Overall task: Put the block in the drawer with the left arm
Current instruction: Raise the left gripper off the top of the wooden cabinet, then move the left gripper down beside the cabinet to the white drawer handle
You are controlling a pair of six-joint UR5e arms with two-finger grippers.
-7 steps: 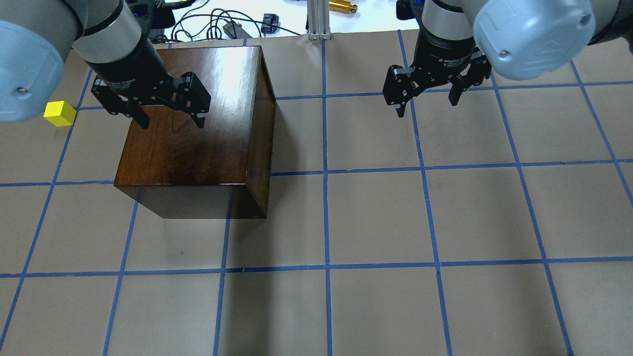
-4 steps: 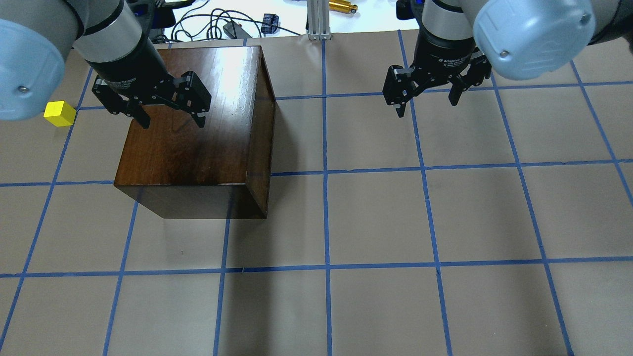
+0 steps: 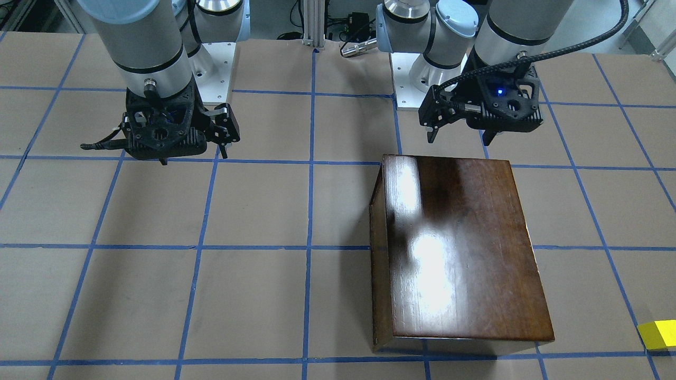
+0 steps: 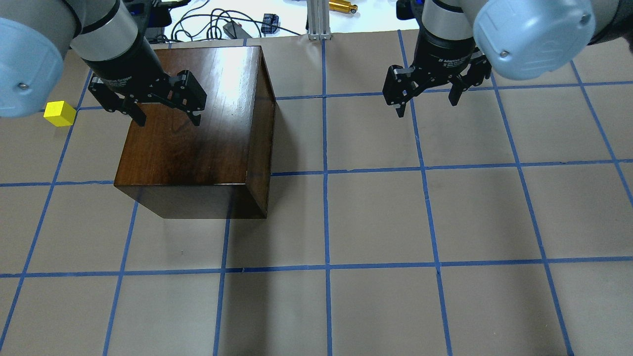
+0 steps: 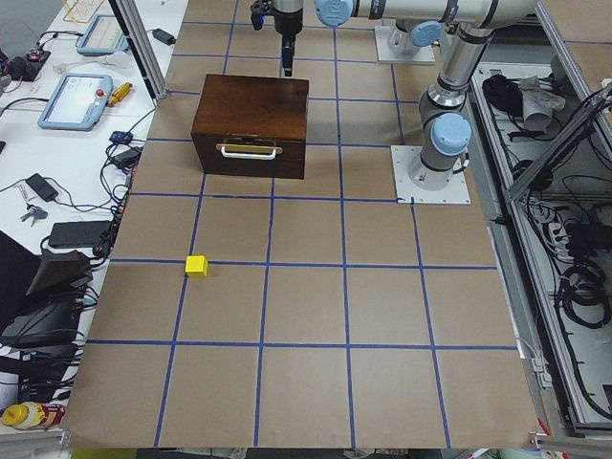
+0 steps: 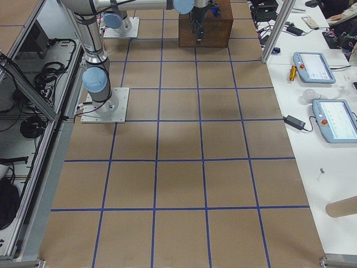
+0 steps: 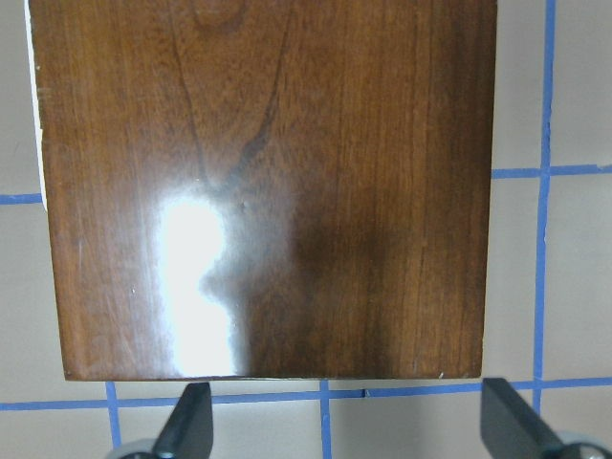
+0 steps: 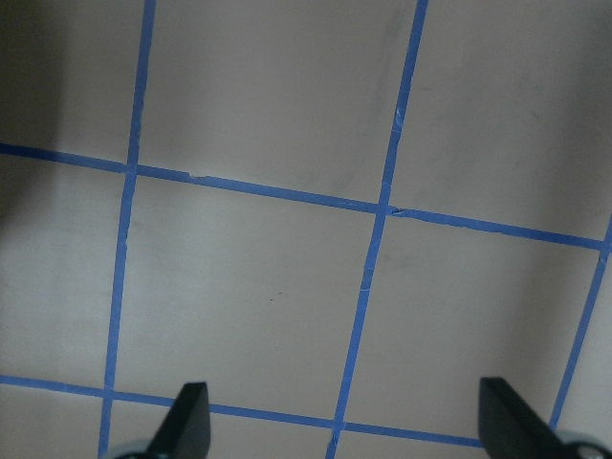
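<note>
The block (image 4: 60,113) is a small yellow cube lying on the brown paper to the left of the glossy dark wooden box (image 4: 198,133); it also shows in the front-facing view (image 3: 657,334) and the exterior left view (image 5: 196,266). The drawer is shut in the box; its front with the metal pull (image 5: 249,150) faces the block's side. My left gripper (image 4: 168,120) is open and empty, hovering above the box's top, which fills the left wrist view (image 7: 268,191). My right gripper (image 4: 427,106) is open and empty over bare paper.
Cables and small devices (image 4: 222,24) and an aluminium post (image 4: 319,20) stand along the table's far edge. The arm bases (image 3: 216,68) sit on the robot's side. Tablets (image 5: 76,100) lie on a side bench.
My left gripper has shifted slightly left and toward the far edge above the box. The right arm, box and block have not moved.
</note>
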